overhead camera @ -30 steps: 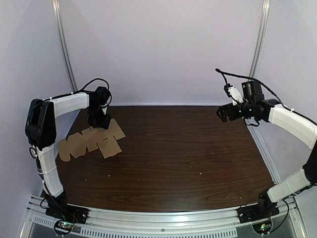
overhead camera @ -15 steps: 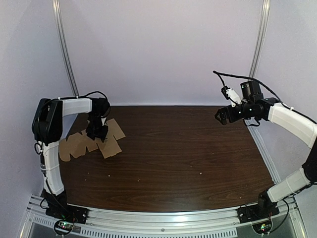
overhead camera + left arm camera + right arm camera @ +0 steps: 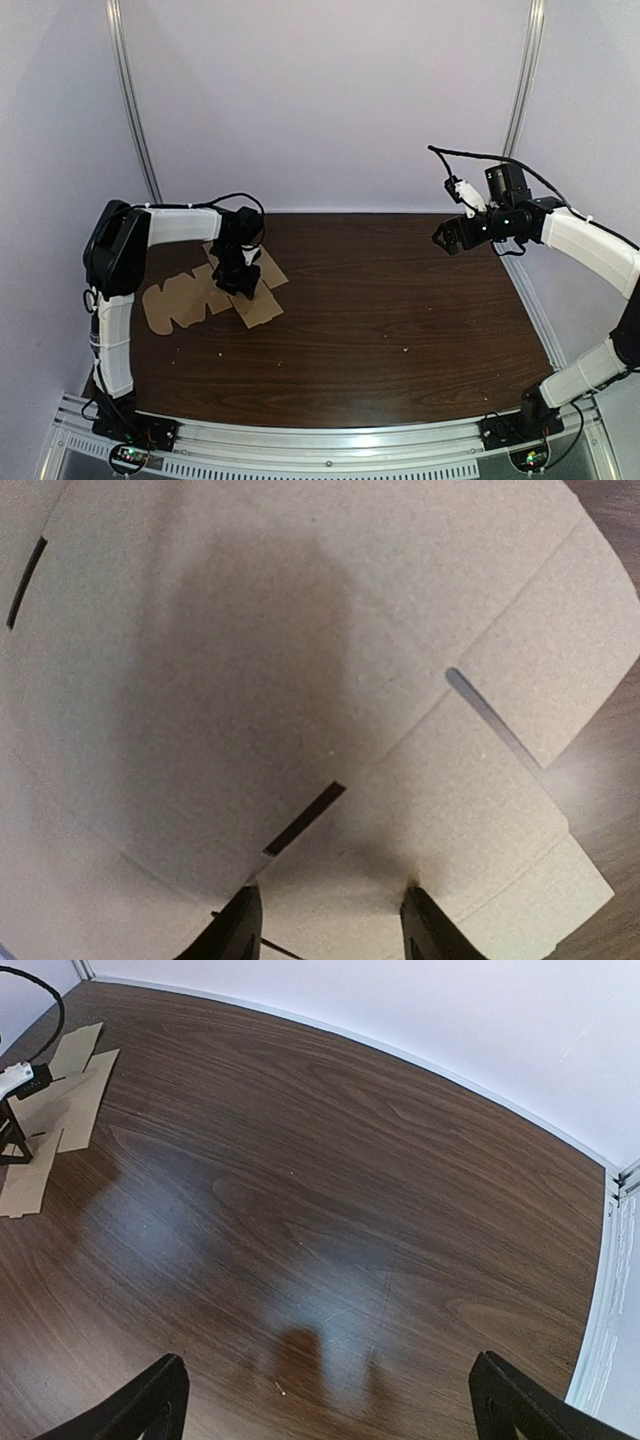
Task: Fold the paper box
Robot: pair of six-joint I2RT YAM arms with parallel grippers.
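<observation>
The paper box is a flat, unfolded brown cardboard cutout [image 3: 180, 295] lying on the left part of the dark wooden table [image 3: 400, 310]. My left gripper [image 3: 238, 280] points down onto its right half. In the left wrist view the cardboard [image 3: 300, 660] fills the frame, with slits cut in it, and the left gripper [image 3: 325, 920] is open, both tips resting on the sheet. My right gripper [image 3: 443, 238] hangs open in the air at the far right, holding nothing. From the right wrist view the cutout [image 3: 60, 1110] lies far off at the upper left.
A metal rail [image 3: 330, 440] runs along the near edge with both arm bases. Light walls and two upright poles [image 3: 130, 110] close off the back. Small pale crumbs [image 3: 404, 350] dot the wood.
My left gripper has slid to the right, and the cardboard has moved right with it, toward the table's middle. The right arm has hardly moved.
</observation>
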